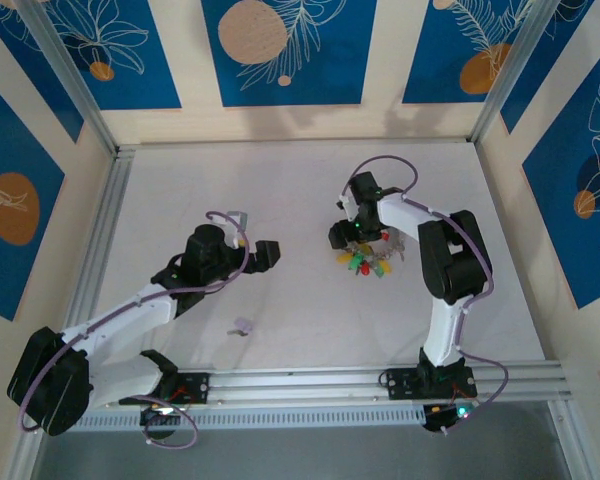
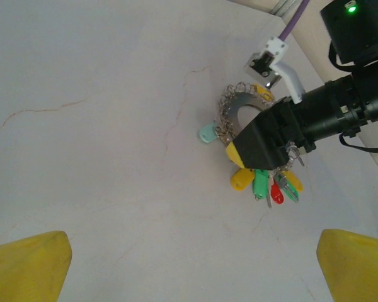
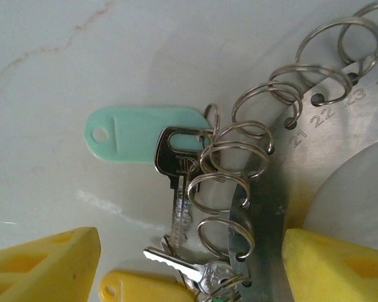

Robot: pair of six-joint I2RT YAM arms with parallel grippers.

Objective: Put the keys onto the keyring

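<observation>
The grey metal keyring lies right of centre, fringed with green, red and yellow keys and a mint tag. Small wire loops line the keyring's numbered plate, and a silver key hangs from one. My right gripper sits low over the ring, open. Its yellow fingers straddle the ring's band, one outside and one over the pale centre. My left gripper hovers open left of the ring, nothing between its fingertips. A pale lilac key lies alone on the table near the left arm.
A metal rail runs along the near edge, and an aluminium frame lines the left side. Patterned walls enclose the white table. The right arm's purple cable and white connector hang above the ring.
</observation>
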